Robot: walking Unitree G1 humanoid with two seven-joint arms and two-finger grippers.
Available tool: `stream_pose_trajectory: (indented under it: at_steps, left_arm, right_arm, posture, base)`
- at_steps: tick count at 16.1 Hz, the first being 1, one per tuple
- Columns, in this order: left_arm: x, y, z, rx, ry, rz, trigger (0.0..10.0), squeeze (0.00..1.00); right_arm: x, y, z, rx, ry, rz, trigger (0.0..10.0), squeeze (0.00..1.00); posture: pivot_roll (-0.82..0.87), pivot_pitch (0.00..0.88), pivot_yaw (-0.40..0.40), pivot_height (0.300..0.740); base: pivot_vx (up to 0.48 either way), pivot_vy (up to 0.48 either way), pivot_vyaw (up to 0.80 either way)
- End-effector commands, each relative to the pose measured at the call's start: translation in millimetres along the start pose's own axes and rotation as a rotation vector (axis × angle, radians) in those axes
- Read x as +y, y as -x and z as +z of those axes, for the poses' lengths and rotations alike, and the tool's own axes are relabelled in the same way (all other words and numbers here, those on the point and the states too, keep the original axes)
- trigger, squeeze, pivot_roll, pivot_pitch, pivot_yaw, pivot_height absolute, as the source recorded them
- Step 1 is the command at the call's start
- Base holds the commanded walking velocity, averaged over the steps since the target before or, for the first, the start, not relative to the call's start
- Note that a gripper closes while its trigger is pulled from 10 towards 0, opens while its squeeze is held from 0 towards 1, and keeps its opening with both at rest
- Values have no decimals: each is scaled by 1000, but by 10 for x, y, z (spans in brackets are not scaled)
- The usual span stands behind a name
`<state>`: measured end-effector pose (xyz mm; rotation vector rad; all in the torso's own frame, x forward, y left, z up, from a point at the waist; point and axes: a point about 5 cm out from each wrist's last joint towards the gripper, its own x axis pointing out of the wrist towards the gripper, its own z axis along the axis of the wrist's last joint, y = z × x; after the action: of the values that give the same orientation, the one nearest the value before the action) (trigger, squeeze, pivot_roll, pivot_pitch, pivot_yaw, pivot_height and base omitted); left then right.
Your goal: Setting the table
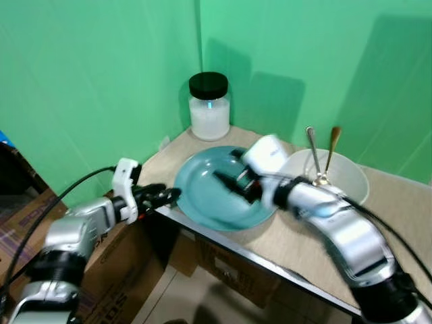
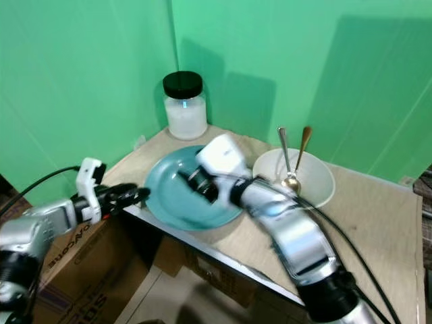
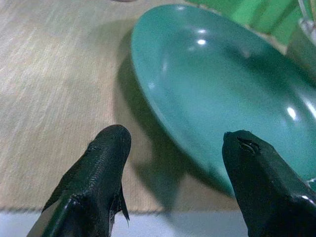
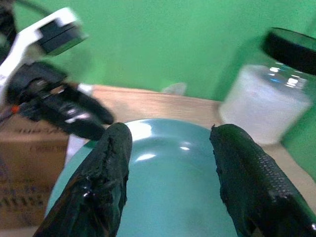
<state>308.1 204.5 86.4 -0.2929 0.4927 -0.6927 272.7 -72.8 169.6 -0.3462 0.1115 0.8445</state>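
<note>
Left eye view: one round teal plate (image 1: 216, 192) under open right gripper (image 1: 226, 177), overhanging table (image 1: 398, 223) edge beside open left gripper (image 1: 169, 196); one white bowl (image 1: 351, 177), two spoons (image 1: 317, 158), one black-lidded jar (image 1: 209, 108) beyond.

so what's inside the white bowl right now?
Two long-handled spoons, one silver and one bronze-toned, stand in the round white bowl with handles leaning up and out. The bowl's floor is partly in view, and no other contents can be seen.

You're looking at a staged test corner, not a lived-in home: green backdrop walls (image 1: 101, 74), a small wooden table (image 1: 405, 209), cardboard boxes (image 1: 128, 283) stacked beneath.
</note>
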Motion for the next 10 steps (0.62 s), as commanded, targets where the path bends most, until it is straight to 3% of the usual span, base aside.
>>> stream_pose_trajectory:
  at_steps: [1,4,6,7,8,9,10]
  left_arm:
    - [9,-7,15,0,3,1,10000,0]
    - [-10,-54,-11,-18,56,-34,10000,0]
    - [-26,-84,-26,-17,92,-58,10000,0]
    - [-25,-101,-41,-8,98,-57,8667,0]
    - [-12,-111,-58,1,109,-44,4314,0]
    - [8,-118,-70,1,134,-25,1020,0]
    - [20,-116,-74,0,153,-15,0,0]
  right_arm:
    - [25,-37,-36,26,25,3,10000,0]
    - [163,-105,-159,132,-66,74,10000,0]
    - [187,-105,-203,162,-40,98,10000,0]
    - [192,-106,-220,171,-31,104,10000,0]
    - [197,-107,-224,174,-29,108,10000,0]
    - [208,-108,-224,175,-29,119,10000,0]
    - [218,-108,-225,177,-38,130,10000,0]
  posture:
    - [-88,0,97,740]
    - [-88,0,102,740]
    - [-88,0,100,740]
    - [-87,0,99,740]
    - [-87,0,98,740]
    - [-87,0,98,740]
    - [-87,0,98,740]
  base:
    - [0,0,0]
    - [0,0,0]
    - [0,0,0]
    - [0,0,0]
    - [0,0,0]
    - [0,0,0]
    - [0,0,0]
